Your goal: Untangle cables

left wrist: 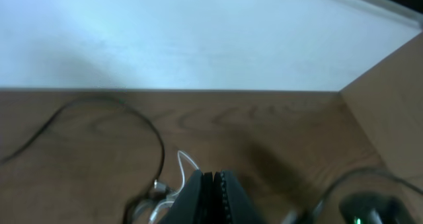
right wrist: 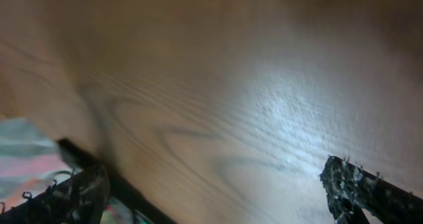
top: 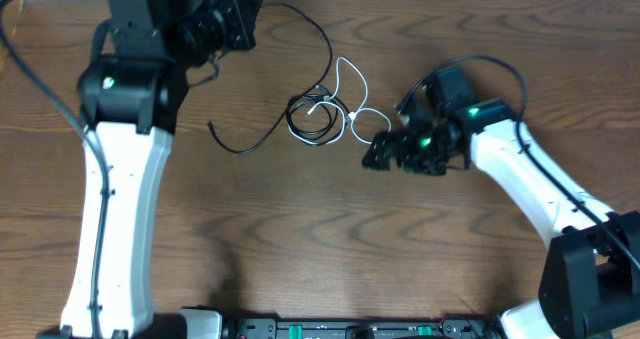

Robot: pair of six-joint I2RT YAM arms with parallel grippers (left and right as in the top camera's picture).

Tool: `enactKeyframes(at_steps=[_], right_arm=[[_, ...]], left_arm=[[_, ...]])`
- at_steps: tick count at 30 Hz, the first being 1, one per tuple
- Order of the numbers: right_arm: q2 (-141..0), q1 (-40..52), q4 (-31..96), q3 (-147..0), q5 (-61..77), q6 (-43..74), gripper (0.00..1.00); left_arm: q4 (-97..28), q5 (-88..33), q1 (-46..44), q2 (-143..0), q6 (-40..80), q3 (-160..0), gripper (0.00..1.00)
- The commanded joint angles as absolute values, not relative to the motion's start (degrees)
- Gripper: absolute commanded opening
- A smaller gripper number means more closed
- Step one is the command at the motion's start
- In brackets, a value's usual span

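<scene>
The cables (top: 322, 111) lie as a small bundle at the table's middle back. A long black cord (top: 325, 41) arcs from it toward the back. Another black end (top: 232, 142) trails left. The white cord (top: 352, 81) loops on the bundle's right side. My left gripper (top: 248, 21) is shut and empty, raised at the back left of the bundle. In the left wrist view its jaws (left wrist: 213, 184) are pressed together, with the white loop (left wrist: 186, 163) and black cord (left wrist: 156, 135) beyond them. My right gripper (top: 382, 151) is open just right of the bundle. Its fingers (right wrist: 218, 191) show only bare wood between them.
The wooden table (top: 300, 239) ends at a white wall (left wrist: 198, 39) at the back. The right arm's own thick black cable (top: 490, 67) loops behind its wrist. The base rail (top: 340, 329) runs along the front edge.
</scene>
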State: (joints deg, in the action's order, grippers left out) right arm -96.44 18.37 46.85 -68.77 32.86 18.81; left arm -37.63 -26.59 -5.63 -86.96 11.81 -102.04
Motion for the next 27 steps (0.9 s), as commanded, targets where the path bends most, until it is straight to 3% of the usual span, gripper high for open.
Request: enactKeyframes(at_steps=[1,3,5,8,10,11,19,27], right_arm=[[-96.53,14.68,46.13,-73.65,39.48,17.74,0.99],[-96.53,13.85,46.39,-76.79,39.09,17.74,0.99],[-96.55,14.04,48.4,-81.8,35.97,17.69,0.99],[-96.95,15.33,51.79,-90.35,29.21,17.72,0.99],[-97.65,16.56,53.93,-95.81,25.89,17.72,0.99],[-97.93,17.08,54.59,-97.62,25.02,17.72,0.99],[-98.39,21.06,57.69,-101.45,21.96,19.22,0.99],[-98.39,21.21,60.97,-101.45,21.91,17.02,0.99]], left_arm=[[-41.85,-18.98,-5.43,-84.68,12.99,-102.24,0.08],[-46.04,-12.88,-5.43,-85.21,12.99,-102.24,0.08],[-50.61,-7.29,-5.41,-86.35,12.97,-102.24,0.33],[-54.37,-3.27,-5.41,-87.77,12.99,-102.24,0.53],[-56.38,-2.92,-5.41,-88.97,12.97,-102.24,0.74],[-57.39,-2.94,-5.41,-89.69,12.95,-102.24,0.78],[-67.7,-5.54,-6.28,-102.63,4.45,-102.24,0.78],[-67.22,-7.46,-8.51,-119.42,-0.45,-102.21,0.78]])
